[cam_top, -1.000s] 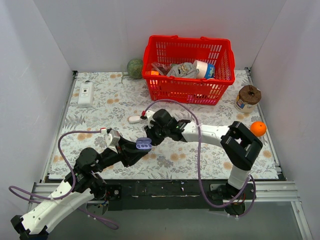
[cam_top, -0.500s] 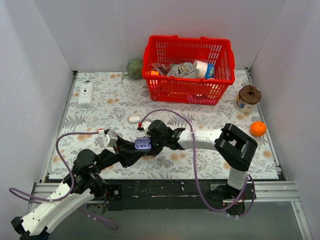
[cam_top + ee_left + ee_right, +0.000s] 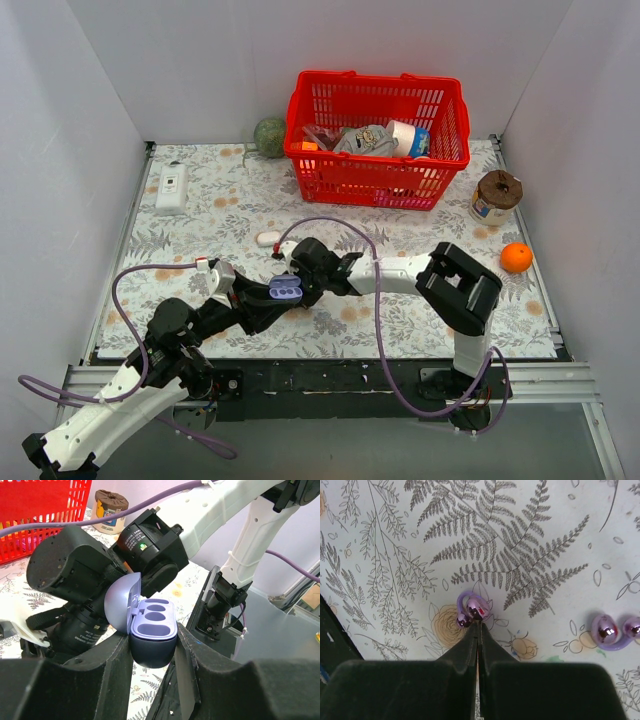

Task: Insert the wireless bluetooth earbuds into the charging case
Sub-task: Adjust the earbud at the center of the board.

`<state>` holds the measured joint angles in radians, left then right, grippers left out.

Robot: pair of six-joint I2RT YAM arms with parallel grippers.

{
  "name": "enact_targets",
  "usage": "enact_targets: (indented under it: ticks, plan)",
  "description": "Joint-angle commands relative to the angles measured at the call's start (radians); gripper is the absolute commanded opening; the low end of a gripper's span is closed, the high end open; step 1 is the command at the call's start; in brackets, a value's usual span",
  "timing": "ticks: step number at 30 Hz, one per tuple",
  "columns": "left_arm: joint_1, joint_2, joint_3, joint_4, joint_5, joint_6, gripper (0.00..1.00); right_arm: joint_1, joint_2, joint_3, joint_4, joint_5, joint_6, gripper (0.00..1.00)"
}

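My left gripper [image 3: 272, 300] is shut on the charging case [image 3: 285, 289], a lavender oval case held above the near middle of the table. Its lid is open and light lavender sockets show in the left wrist view [image 3: 154, 625], the case sitting between my left fingers [image 3: 185, 665]. My right gripper [image 3: 303, 272] is lower than the case, its jaws closed. In the right wrist view its tips [image 3: 478, 626] are right at one glossy purple earbud [image 3: 472, 611] on the floral cloth. The second earbud [image 3: 615, 629] lies on the cloth to the right.
A red basket [image 3: 378, 190] with several items stands at the back. A white oval object [image 3: 268, 238] lies left of my right arm. A white box [image 3: 172, 187], a green ball [image 3: 270, 135], a brown-lidded jar [image 3: 497, 195] and an orange [image 3: 516, 257] sit near the edges.
My right gripper has moved down, closing in on an earbud. The left gripper with the case has held still.
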<state>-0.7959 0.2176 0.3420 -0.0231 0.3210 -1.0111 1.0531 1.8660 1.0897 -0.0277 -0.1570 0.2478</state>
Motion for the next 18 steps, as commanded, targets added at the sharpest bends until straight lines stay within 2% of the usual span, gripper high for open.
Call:
enact_targets:
  ticks: [1, 7, 11, 18]
  plan:
    - [-0.003, 0.003, 0.025, 0.008, -0.008, 0.000, 0.00, -0.022, 0.045, 0.061, -0.035, 0.022, -0.047, 0.01]
    - [-0.003, 0.002, 0.026, 0.008, -0.014, 0.002, 0.00, -0.045, 0.091, 0.137, -0.055, -0.004, -0.094, 0.01]
    - [-0.003, 0.002, 0.025, 0.008, -0.017, 0.002, 0.00, -0.059, 0.113, 0.179, -0.077, -0.004, -0.117, 0.07]
    - [-0.003, 0.002, 0.026, 0.008, -0.017, 0.002, 0.00, -0.088, -0.022, 0.110, -0.031, 0.016, -0.101, 0.27]
